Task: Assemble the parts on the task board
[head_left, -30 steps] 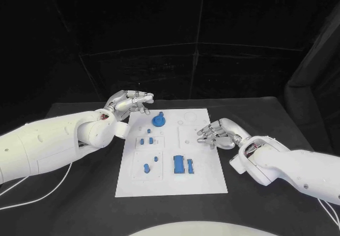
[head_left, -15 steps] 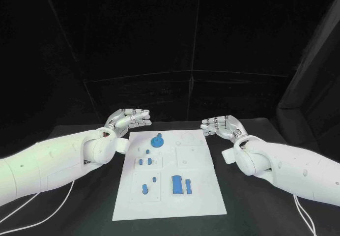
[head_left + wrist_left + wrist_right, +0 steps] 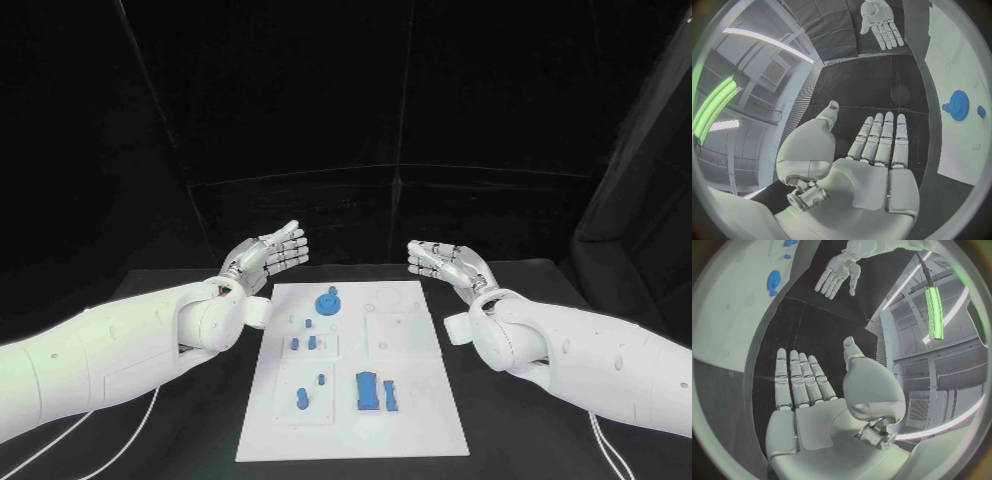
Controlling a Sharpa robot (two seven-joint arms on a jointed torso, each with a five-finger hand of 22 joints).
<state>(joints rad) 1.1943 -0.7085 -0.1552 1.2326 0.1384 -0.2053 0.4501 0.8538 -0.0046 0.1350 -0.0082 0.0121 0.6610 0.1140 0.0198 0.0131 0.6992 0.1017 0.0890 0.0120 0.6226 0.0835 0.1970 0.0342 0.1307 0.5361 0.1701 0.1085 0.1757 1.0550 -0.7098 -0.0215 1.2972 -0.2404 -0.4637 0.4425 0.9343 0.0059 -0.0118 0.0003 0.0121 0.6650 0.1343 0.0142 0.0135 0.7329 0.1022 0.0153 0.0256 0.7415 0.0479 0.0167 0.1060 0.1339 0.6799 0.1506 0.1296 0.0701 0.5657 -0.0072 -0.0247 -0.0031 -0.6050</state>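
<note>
The white task board [image 3: 408,400] lies in the middle of the black table. A round blue gear part [image 3: 327,299] stands near its far end, also seen as the gear [image 3: 959,105] and the gear [image 3: 774,282]. Small blue pegs [image 3: 302,343] sit mid-board, and a larger blue block [image 3: 369,390] with a thin piece beside it lies nearer me. My left hand [image 3: 268,254] is raised above the board's far left corner, fingers straight and apart, holding nothing. My right hand [image 3: 447,263] is raised at the far right corner, flat and empty. Both palms face each other.
The black table [image 3: 548,420] extends on both sides of the board. White cables [image 3: 87,420] trail on the table under my left arm. Black curtains close off the back.
Both hands have opened flat above the board's far corners; a second ago the right hand hung curled by the board's right side. The camera view has also shifted.
</note>
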